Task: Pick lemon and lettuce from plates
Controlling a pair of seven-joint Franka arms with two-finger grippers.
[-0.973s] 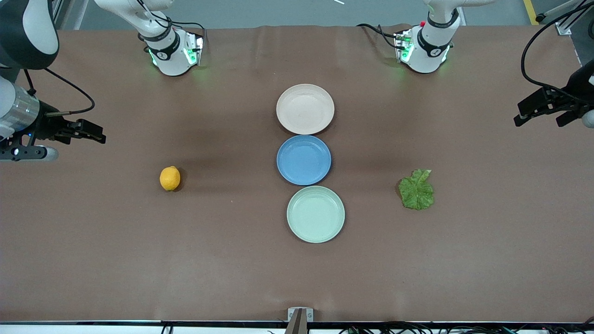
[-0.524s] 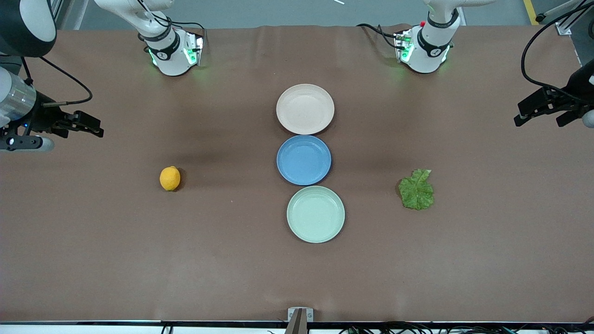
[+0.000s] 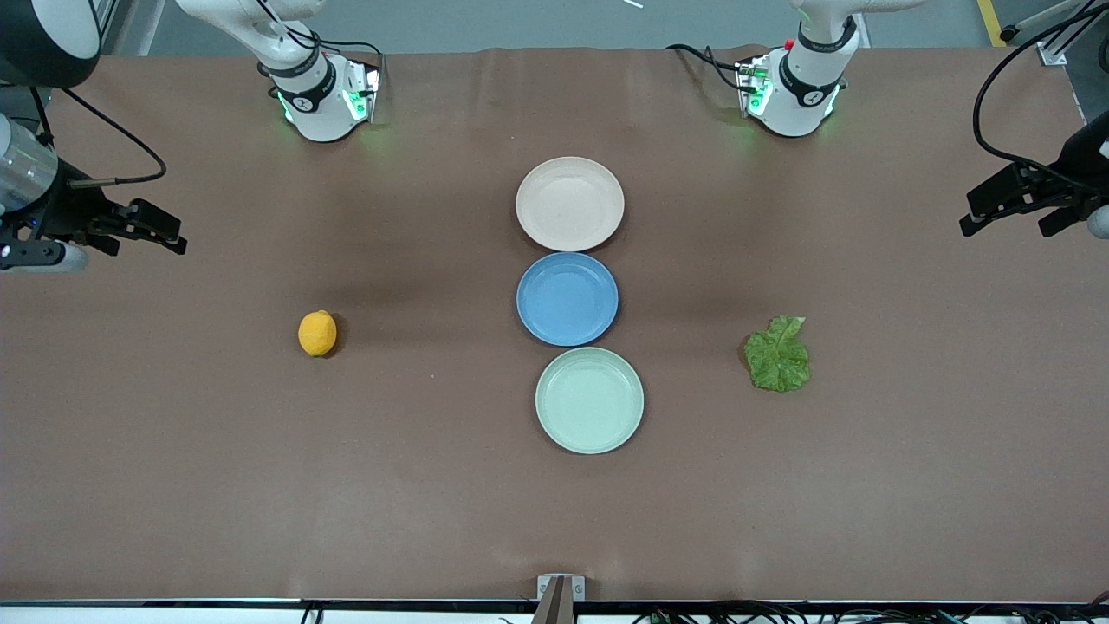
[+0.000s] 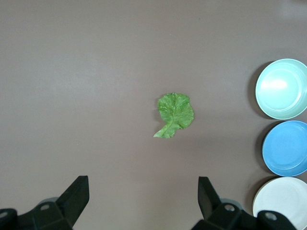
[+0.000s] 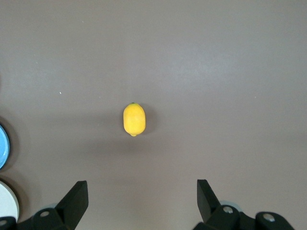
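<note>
Lemon [image 3: 317,334]: lies on its side on the bare tabletop, toward the right arm's end, level with the blue plate and well apart from every plate.

Lettuce [image 3: 778,354]: one leaf, flat on the tabletop toward the left arm's end, paler stem end pointing toward the robots' edge; likewise off the plates.

Plates: beige-pink plate [image 3: 569,203] nearest the robots' edge, mint green plate [image 3: 589,399] nearest the front camera's edge; both hold nothing. Blue plate [image 3: 567,298] sits between them, just beside each, the three forming a line down the table's middle.

Right gripper [image 3: 143,228]: raised over the tabletop by the edge at the right arm's end, fingers spread wide, holding nothing.

Left gripper [image 3: 1018,206]: raised by the edge at the left arm's end, fingers spread wide, holding nothing.

Table [image 3: 260,485]: brown covering.
</note>
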